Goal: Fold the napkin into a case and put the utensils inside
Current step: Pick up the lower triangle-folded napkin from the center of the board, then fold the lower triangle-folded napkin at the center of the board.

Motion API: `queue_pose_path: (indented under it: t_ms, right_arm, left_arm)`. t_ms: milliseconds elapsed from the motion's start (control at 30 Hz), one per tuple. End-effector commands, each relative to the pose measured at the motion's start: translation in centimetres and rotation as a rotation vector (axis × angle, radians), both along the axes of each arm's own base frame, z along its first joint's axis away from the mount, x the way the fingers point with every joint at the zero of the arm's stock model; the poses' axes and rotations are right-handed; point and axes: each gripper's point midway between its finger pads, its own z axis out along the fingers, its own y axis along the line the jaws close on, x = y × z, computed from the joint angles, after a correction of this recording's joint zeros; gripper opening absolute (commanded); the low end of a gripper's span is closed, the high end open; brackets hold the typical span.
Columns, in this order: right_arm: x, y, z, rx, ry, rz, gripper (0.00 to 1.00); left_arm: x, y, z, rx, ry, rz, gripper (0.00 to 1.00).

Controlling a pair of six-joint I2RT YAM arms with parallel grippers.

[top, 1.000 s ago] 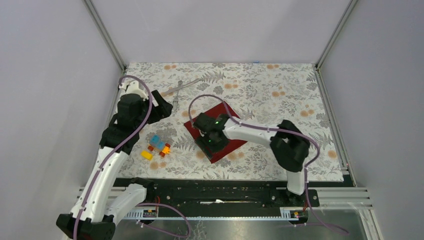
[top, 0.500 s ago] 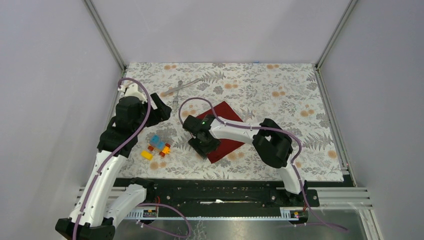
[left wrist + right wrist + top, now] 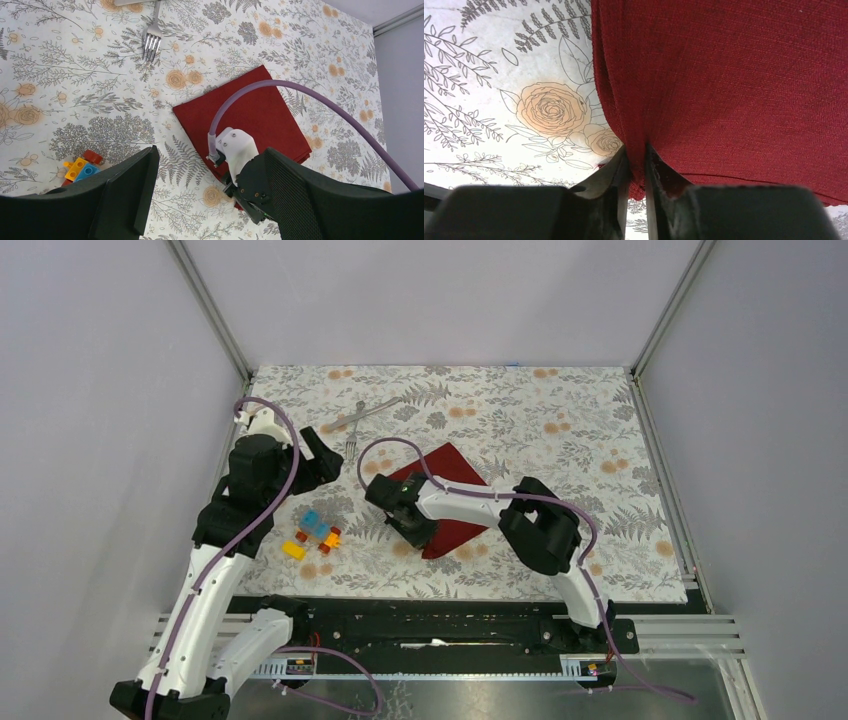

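While reaching in from the near right, clenches the right hand (image 3: pixel 636 155) on the near left edge of the napkin (image 3: pixel 734 75), with a thin ridge of dark red cloth pinched up between the two drawn-together fingers (image 3: pixel 611 180) and several layered hems visible just beside the grip. Has the napkin folded to a smaller, roughly square pad, turned corner-on like a diamond, flat on the floral surface (image 3: pixel 560 410) around the middle, slightly left of centre, partly covered from above by the right arm (image 3: pixel 470 502) and its purple cable (image 3: pixel 300 92). Holds the left hand (image 3: pixel 322 455) released above the left side of the surface, fingers spread wide with nothing between them, well apart from the napkin. Has the utensils (image 3: pixel 353 440) at the far left, clear of the cloth: a fork (image 3: pixel 151 42) with tines pointing near, just far-left of the napkin's far corner, and a second silver piece (image 3: pixel 365 413) lying slantwise by the fork's handle end, touching or merely crossing impossible to tell. Has a small cluster of colourful toy blocks (image 3: pixel 315 532) to the near left of the napkin, apart from it.
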Motion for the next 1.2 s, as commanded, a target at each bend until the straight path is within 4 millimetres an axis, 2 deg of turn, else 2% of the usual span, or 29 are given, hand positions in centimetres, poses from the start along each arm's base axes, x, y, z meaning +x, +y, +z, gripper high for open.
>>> queue_pose_path:
  t_ms: [0, 133, 233, 367, 500, 767, 933, 1067, 1167]
  right_arm:
    - [0.5, 0.3, -1.1, 0.027, -0.048, 0.0, 0.17]
    - [0.3, 2.0, 1.5, 0.179, -0.027, -0.004, 0.0]
    - [0.2, 2.5, 3.4, 0.35, 0.057, -0.043, 0.0]
    - [-0.5, 2.3, 5.4, 0.654, 0.262, -0.082, 0.0]
    - [0.6, 1.8, 6.8, 0.903, 0.416, -0.145, 0.0]
    - [3.8, -2.0, 6.5, 1.155, 0.565, -0.345, 0.0]
    - [4.6, -3.2, 5.6, 1.192, 0.584, -0.388, 0.0]
    - [5.1, -3.9, 5.0, 1.195, 0.575, -0.412, 0.0]
    - [5.5, -4.3, 4.9, 1.196, 0.563, -0.427, 0.0]
  left_arm:
    - [0.6, -0.2, -0.3, -0.011, -0.006, 0.0, 0.82]
    - [1.2, -1.5, -2.7, -0.057, 0.061, -0.039, 0.83]
    - [1.8, -3.0, -5.0, -0.107, 0.137, -0.078, 0.83]
    - [2.5, -5.1, -6.9, -0.224, 0.179, -0.112, 0.84]
    - [3.4, -6.7, -8.3, -0.325, 0.205, -0.123, 0.84]
    - [5.2, -8.1, -12.7, -0.512, 0.332, -0.015, 0.85]
    - [6.8, -8.0, -16.0, -0.531, 0.419, 0.094, 0.85]
    - [8.3, -8.7, -17.4, -0.534, 0.453, 0.089, 0.87]
    - [9.3, -9.1, -17.9, -0.538, 0.452, 0.081, 0.82]
